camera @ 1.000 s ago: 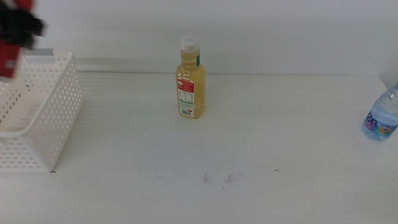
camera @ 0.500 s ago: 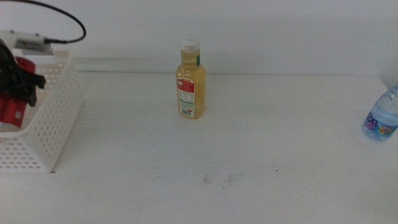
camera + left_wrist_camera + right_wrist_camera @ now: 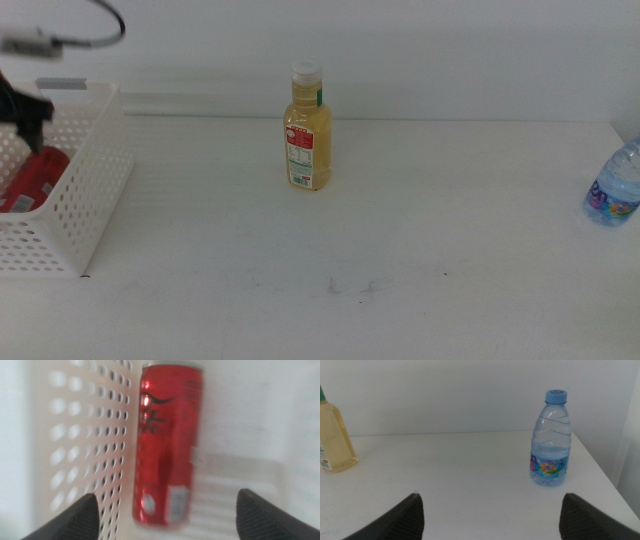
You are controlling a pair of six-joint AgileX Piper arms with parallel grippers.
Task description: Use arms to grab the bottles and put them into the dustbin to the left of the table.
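Left gripper (image 3: pixel 165 510): the two dark jaws are seen spread wide at the edges of the left wrist view, with nothing held between them; the red can is seen in the gap, clear of both jaws.
Left gripper position: it is hung over the basket at the table's left end; in the middle view only a blurred black shape (image 3: pixel 22 110) is seen above the basket's back corner.
Can (image 3: pixel 167 442): it is found lying inside the basket, its side close against the perforated wall; whether it touches the wall cannot be told through the blur. In the middle view it is seen tilted in the basket's near right part.
Basket (image 3: pixel 95 190): white, with perforated sides, it is set at the left end of the table, a grey strip showing on its back rim.
Right gripper (image 3: pixel 490 515): its jaws are seen wide apart and nothing is gripped; it is held low over the table's right part, facing the water bottle.
Water bottle (image 3: pixel 550 440): clear, blue-capped, it is stood upright near the table's right edge, well apart from the juice bottle.
Juice bottle (image 3: pixel 307 128): yellow, white-capped, it is stood upright near the middle back of the table (image 3: pixel 400 250).
Cable (image 3: pixel 95 30): a dark loop is seen above the basket.
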